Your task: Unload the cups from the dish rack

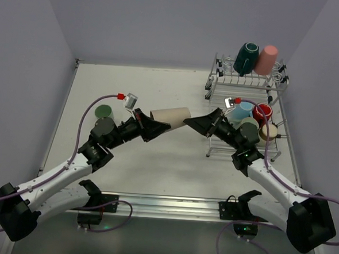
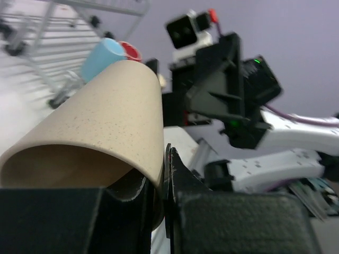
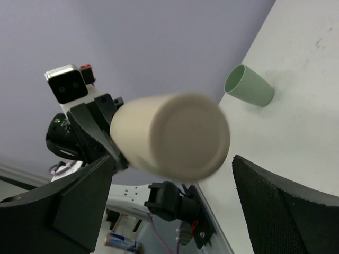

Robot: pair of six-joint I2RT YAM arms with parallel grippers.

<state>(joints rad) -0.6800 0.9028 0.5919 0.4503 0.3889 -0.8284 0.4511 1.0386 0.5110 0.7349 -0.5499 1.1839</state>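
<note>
My left gripper (image 1: 152, 126) is shut on the rim of a beige cup (image 1: 171, 115), one finger inside and one outside, and holds it on its side above the table. In the left wrist view the gripper (image 2: 165, 153) pinches the cup wall (image 2: 100, 121). My right gripper (image 1: 196, 123) is open at the cup's base; in the right wrist view the base (image 3: 183, 135) shows between its wide-spread fingers (image 3: 172, 159), not gripped. The dish rack (image 1: 276, 81) at the far right holds a teal cup (image 1: 246, 57), a pink cup (image 1: 266, 59), a light blue cup (image 1: 242, 108) and a red cup (image 1: 262, 112).
A sage green cup (image 1: 104, 110) stands on the table by the left arm; it also shows in the right wrist view (image 3: 249, 86). A pale green cup (image 1: 249, 131) and a tan cup (image 1: 268, 131) sit in the rack's lower tier beside the right arm.
</note>
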